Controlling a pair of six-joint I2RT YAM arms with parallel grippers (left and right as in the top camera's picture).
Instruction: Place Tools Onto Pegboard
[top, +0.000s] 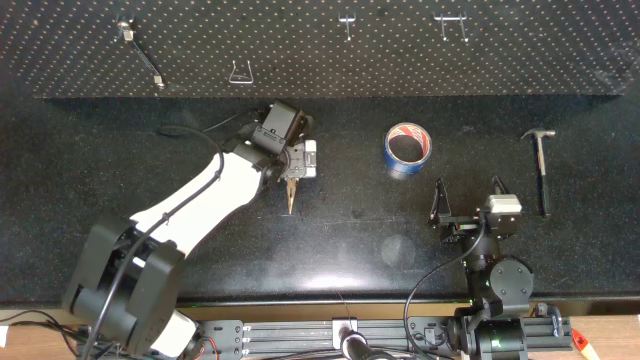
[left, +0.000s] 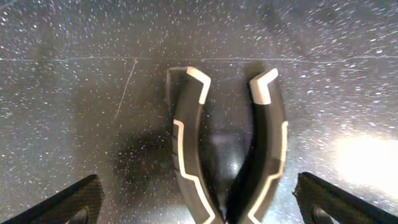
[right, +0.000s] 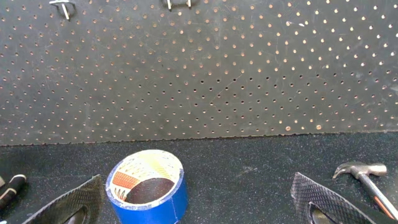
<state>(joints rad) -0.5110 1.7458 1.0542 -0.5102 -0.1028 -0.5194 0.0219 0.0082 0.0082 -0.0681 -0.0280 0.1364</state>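
Two-arm station at a black worktop (top: 100, 170), with the pegboard (top: 330, 45) along its far edge.

(a) The left gripper (left: 198, 180) sits directly above the pliers (left: 189, 143). Its 2 fingers (left: 62, 202) are spread wide, 1 on each side of the handles. Bare worktop shows between each finger and the nearest handle, so the pincer holds nothing and touches nothing.

(b) The pliers lie flat on the worktop around its middle, well out from the pegboard's foot. The 2 black, white-edged handles splay toward the board, and the nose points back toward the arm bases.

(c) The right gripper (right: 196, 179) stands low near its own base and faces the pegboard. Its fingers are likewise set far apart and hold nothing. The blue tape roll (right: 148, 186) stands on end just ahead of the gap between them, apart from both fingers.

(d) The hammer (top: 541, 165) lies on the worktop to the right of the right gripper, its head toward the board.

(e) Wire hooks (top: 240, 72) stud the pegboard, and a slim metal item (top: 145, 55) hangs at its upper left.
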